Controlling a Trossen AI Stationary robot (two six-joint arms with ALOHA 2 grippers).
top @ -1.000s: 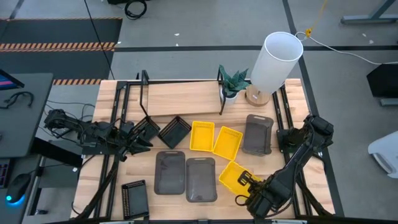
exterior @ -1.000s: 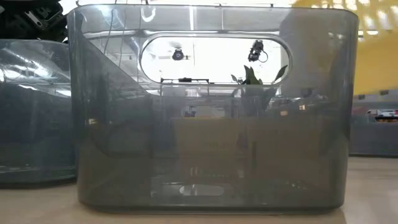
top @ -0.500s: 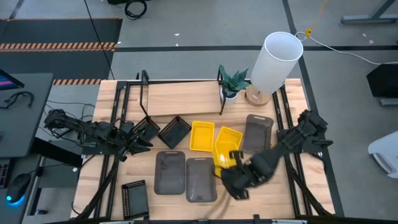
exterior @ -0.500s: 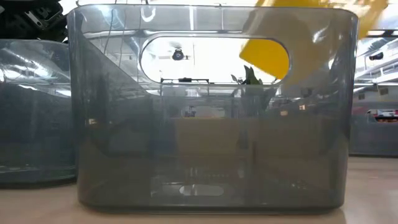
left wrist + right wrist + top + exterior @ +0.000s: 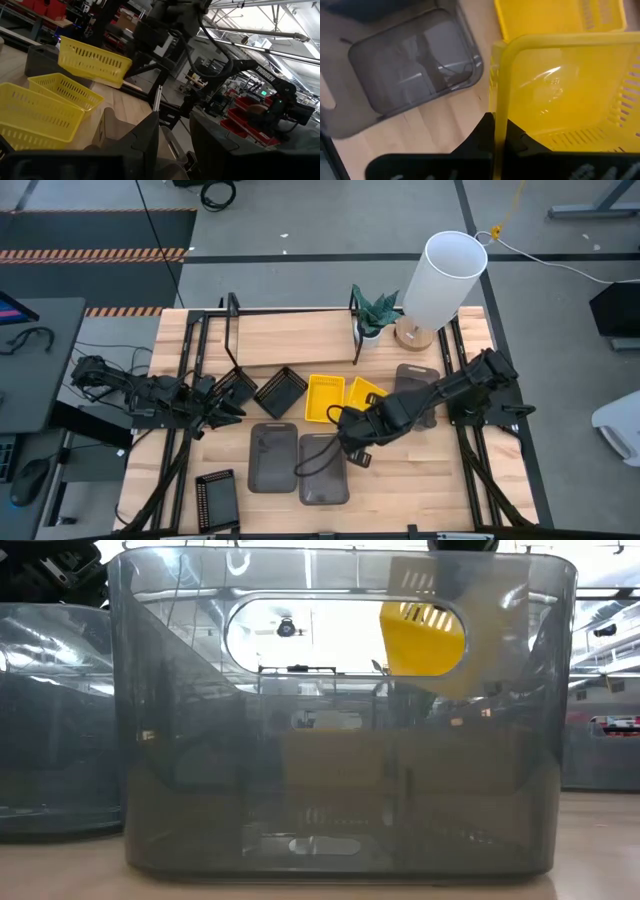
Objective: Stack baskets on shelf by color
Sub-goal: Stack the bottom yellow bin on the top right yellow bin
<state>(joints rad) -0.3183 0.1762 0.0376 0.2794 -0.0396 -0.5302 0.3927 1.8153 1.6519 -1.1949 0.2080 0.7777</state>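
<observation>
Your right gripper (image 5: 495,131) is clamped on the rim of a bright yellow slatted plastic basket (image 5: 560,90), carrying it off the table above 2 more yellow baskets (image 5: 325,398) mid-table, beside the smoky dark grey baskets (image 5: 322,468). The long light-wood shelf in its black frame (image 5: 290,337) lies well behind. Your left gripper (image 5: 172,135) waits near the small black slatted baskets (image 5: 281,391), fingers parted and holding nothing.

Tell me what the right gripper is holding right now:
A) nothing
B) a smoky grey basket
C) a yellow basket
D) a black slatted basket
C: in the right wrist view the right gripper pinches the rim of a yellow basket, and the left wrist view shows that basket lifted clear of the table.
</observation>
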